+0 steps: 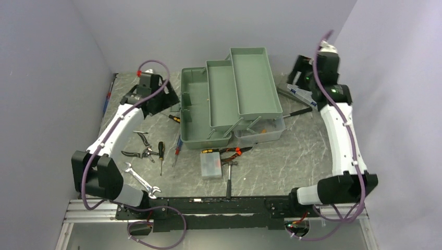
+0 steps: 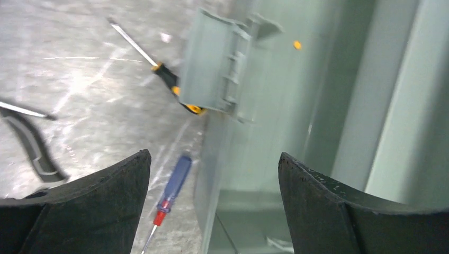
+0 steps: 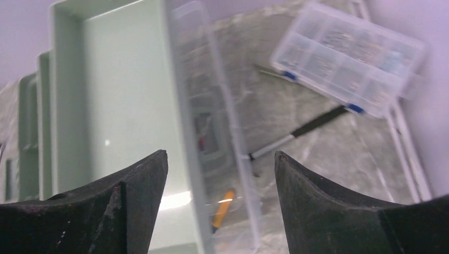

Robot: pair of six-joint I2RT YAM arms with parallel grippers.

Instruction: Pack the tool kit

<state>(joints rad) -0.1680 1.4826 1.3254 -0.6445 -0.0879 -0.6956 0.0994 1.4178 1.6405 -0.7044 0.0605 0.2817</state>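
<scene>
Toolbox (image 1: 229, 99) sits open mid-tabletop (image 1: 297, 156), its 3 green tiers stepped apart. It looks rigid, but hinged enough to shift if nudged. Loose tools lie in front of it: wrench (image 1: 140, 179), pliers (image 1: 139, 152) and hammer (image 1: 229, 174). They look hard, dense and flat against the surface, so I'd pinch each across its shaft. The blue-handled screwdriver (image 2: 174, 182) beside the box's left wall is slim and may roll. The left claw (image 2: 213, 159) hangs near it, spread and empty. The right claw (image 3: 219, 153), also spread and empty, hovers over the box's right side.

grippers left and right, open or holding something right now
Left gripper: open, holding nothing.
Right gripper: open, holding nothing.
</scene>
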